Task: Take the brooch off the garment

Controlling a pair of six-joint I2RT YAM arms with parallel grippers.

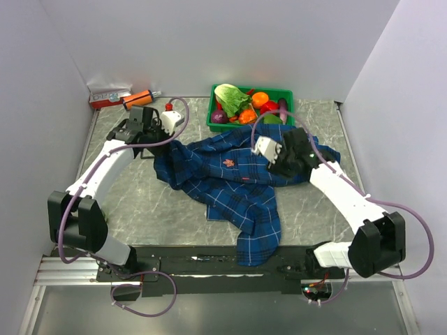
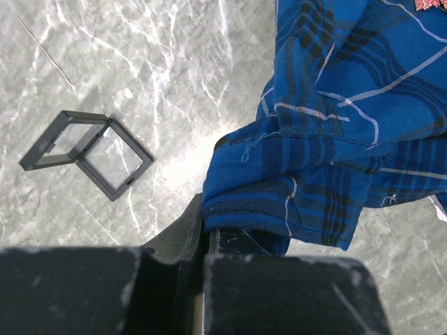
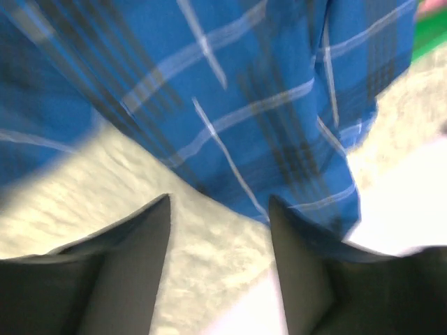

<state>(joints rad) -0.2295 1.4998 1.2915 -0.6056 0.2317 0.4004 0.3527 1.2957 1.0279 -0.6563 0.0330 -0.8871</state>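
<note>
The garment [image 1: 230,188], a navy plaid shirt, lies crumpled mid-table, one part hanging over the near edge. The brooch [image 1: 228,162], a tiny pinkish-gold ornament, sits on its upper middle, above a small red tag [image 1: 246,177]. In the left wrist view the brooch [image 2: 426,3] shows at the top right corner. My left gripper [image 1: 155,148] [image 2: 204,220] is shut on a folded edge of the garment [image 2: 335,139] at its left side. My right gripper [image 1: 283,164] [image 3: 220,209] is open and empty, hovering over the edge of the garment [image 3: 230,91] on the right; this view is blurred.
A small open black frame box [image 2: 87,153] lies on the marble table left of the garment. A green bin [image 1: 251,107] of vegetables stands at the back. A red-white box [image 1: 110,96] and an orange tool [image 1: 140,98] lie at the back left.
</note>
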